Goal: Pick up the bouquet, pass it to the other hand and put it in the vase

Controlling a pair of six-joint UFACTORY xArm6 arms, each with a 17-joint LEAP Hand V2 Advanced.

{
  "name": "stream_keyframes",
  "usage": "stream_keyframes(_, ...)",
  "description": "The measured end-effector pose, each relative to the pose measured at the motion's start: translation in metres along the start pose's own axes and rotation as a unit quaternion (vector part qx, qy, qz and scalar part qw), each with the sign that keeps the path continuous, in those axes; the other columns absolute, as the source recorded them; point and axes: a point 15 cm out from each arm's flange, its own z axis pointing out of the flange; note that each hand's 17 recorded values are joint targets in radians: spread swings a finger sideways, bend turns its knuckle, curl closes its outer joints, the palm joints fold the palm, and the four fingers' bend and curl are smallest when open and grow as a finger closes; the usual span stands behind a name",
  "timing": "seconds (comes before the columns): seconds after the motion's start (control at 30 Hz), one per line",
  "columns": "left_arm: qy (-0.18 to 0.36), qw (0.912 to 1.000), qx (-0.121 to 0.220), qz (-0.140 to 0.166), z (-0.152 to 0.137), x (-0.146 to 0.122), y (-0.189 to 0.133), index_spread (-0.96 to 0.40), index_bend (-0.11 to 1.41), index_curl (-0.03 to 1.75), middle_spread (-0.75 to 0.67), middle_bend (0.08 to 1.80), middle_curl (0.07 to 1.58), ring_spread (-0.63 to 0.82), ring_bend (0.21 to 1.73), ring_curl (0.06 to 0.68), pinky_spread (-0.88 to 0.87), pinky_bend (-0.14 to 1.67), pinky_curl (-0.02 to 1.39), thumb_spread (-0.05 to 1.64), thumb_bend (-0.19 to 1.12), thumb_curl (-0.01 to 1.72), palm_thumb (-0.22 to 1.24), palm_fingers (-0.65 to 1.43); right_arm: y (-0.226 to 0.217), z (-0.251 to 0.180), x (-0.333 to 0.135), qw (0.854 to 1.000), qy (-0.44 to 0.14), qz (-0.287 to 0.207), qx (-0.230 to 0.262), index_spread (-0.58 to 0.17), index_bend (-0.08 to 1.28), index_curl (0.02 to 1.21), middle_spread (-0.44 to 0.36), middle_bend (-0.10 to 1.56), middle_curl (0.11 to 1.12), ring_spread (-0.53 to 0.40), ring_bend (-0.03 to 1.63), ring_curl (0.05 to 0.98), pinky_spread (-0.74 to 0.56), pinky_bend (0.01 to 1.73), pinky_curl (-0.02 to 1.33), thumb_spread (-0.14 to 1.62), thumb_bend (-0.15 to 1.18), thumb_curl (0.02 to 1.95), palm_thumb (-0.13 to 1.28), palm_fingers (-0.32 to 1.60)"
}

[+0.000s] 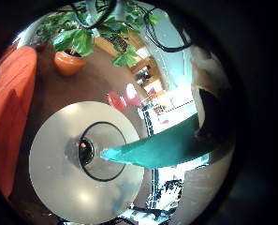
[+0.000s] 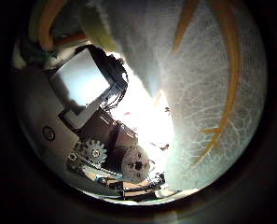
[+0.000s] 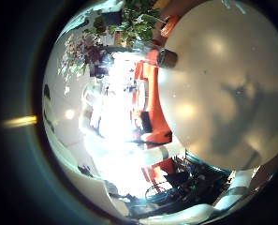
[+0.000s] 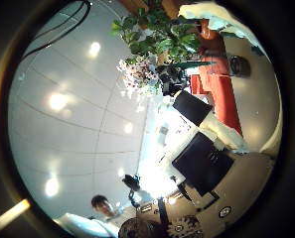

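In the left thumb side palm view a veined leaf or wrap [image 2: 199, 103] fills the picture, pressed against my left hand [image 2: 105, 140], whose fingers curl at it. My right hand [image 4: 207, 144] shows straight fingers and holds nothing, away from the bouquet. The vase [image 1: 86, 150] stands on a round table [image 1: 59, 178] below my left palm.
A potted plant [image 1: 71, 58] and an orange sofa [image 1: 12, 103] stand beyond the round table. A tapered teal piece [image 1: 167, 148] reaches over the table towards the vase. It belongs to the bouquet.
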Motion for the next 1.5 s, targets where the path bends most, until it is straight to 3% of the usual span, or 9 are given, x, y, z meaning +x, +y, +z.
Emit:
stream_keyframes(0.13,0.002,1.0000,-0.004,0.000,0.001,-0.004,0.001,-0.65,0.82,1.08,-0.42,1.32,0.81,-0.39,1.54,0.615,-0.70,1.05,1.36,1.05,-0.03,0.73,0.89,1.04,0.000,0.000,0.000,1.000,0.001,-0.001,0.001,-0.377,0.50,0.56,-0.146,0.73,0.52,-0.248,1.02,0.396,0.08,0.54,0.56,1.03,-0.02,0.57,0.82,0.53)
stream_keyframes(0.23,0.008,0.9999,-0.013,0.000,0.004,-0.006,0.005,-0.64,0.67,1.08,-0.43,1.24,0.80,-0.40,1.50,0.593,-0.70,1.03,1.29,1.02,-0.07,0.67,0.75,0.89,0.000,0.000,0.000,1.000,0.000,0.000,0.000,-0.379,0.50,0.57,-0.150,0.73,0.52,-0.251,1.03,0.395,0.08,0.54,0.55,1.03,-0.02,0.57,0.82,0.54)
stream_keyframes(0.27,0.012,0.9997,-0.021,-0.001,0.006,-0.006,0.008,-0.62,0.55,1.06,-0.42,1.20,0.79,-0.40,1.44,0.577,-0.70,1.00,1.26,1.01,-0.09,0.65,0.67,0.64,0.000,0.000,0.000,1.000,0.000,0.000,0.000,-0.379,0.50,0.57,-0.152,0.73,0.52,-0.252,1.02,0.394,0.08,0.54,0.55,1.03,-0.02,0.57,0.82,0.54)
stream_keyframes(0.33,0.024,0.9989,-0.039,-0.002,0.011,-0.007,0.016,-0.47,0.46,1.01,-0.19,0.83,0.75,-0.23,1.25,0.594,-0.55,0.66,1.23,0.99,-0.11,0.58,0.47,-0.30,0.000,0.000,0.000,1.000,0.000,0.000,0.000,-0.381,0.50,0.57,-0.155,0.73,0.52,-0.254,1.02,0.394,0.08,0.54,0.55,1.03,-0.02,0.57,0.82,0.54)
stream_keyframes(0.4,0.045,0.9966,-0.069,0.002,0.017,-0.008,0.029,-0.34,0.26,0.89,0.06,0.57,0.58,0.05,1.03,0.441,-0.34,0.44,1.18,0.97,-0.11,0.52,0.31,-0.51,0.000,0.000,0.000,1.000,0.001,-0.001,0.000,-0.380,0.50,0.57,-0.157,0.74,0.53,-0.255,1.02,0.393,0.08,0.54,0.55,1.03,-0.02,0.57,0.82,0.54)
stream_keyframes(0.53,0.088,0.9918,-0.092,-0.001,0.013,-0.014,0.035,-0.18,0.08,0.72,0.34,0.35,0.41,0.34,0.77,0.288,0.04,0.18,1.03,0.94,-0.07,0.44,0.16,-0.40,0.000,0.000,-0.001,1.000,0.001,-0.001,0.000,-0.382,0.50,0.58,-0.160,0.75,0.53,-0.256,1.02,0.394,0.08,0.54,0.54,1.03,-0.02,0.57,0.82,0.55)
stream_keyframes(0.8,0.088,0.9937,-0.065,-0.023,-0.027,-0.042,0.037,-0.06,0.07,0.45,0.53,0.19,0.32,0.56,0.58,0.199,0.52,0.13,0.69,0.88,-0.04,0.38,0.08,-0.28,0.001,0.001,-0.001,1.000,0.000,-0.002,-0.002,-0.385,0.50,0.58,-0.168,0.78,0.55,-0.264,1.02,0.395,0.08,0.53,0.53,1.03,-0.02,0.57,0.82,0.57)
stream_keyframes(1.2,0.088,0.9949,-0.041,-0.030,-0.092,-0.043,0.066,-0.04,0.11,0.25,0.56,0.16,0.25,0.62,0.49,0.174,0.65,0.16,0.43,0.87,-0.03,0.35,0.07,-0.21,0.001,0.004,0.001,1.000,-0.002,-0.003,-0.008,-0.383,0.51,0.60,-0.185,0.80,0.57,-0.275,1.03,0.403,0.07,0.51,0.50,1.03,-0.02,0.57,0.82,0.59)
stream_keyframes(1.5,0.075,0.9954,-0.043,-0.042,-0.099,-0.030,0.118,-0.04,0.12,0.20,0.55,0.16,0.22,0.63,0.45,0.173,0.64,0.18,0.35,0.87,-0.03,0.34,0.08,-0.17,0.011,0.007,-0.002,0.999,-0.008,-0.019,-0.025,-0.384,0.51,0.61,-0.188,0.82,0.58,-0.278,1.03,0.409,0.05,0.51,0.49,1.02,-0.02,0.57,0.83,0.61)
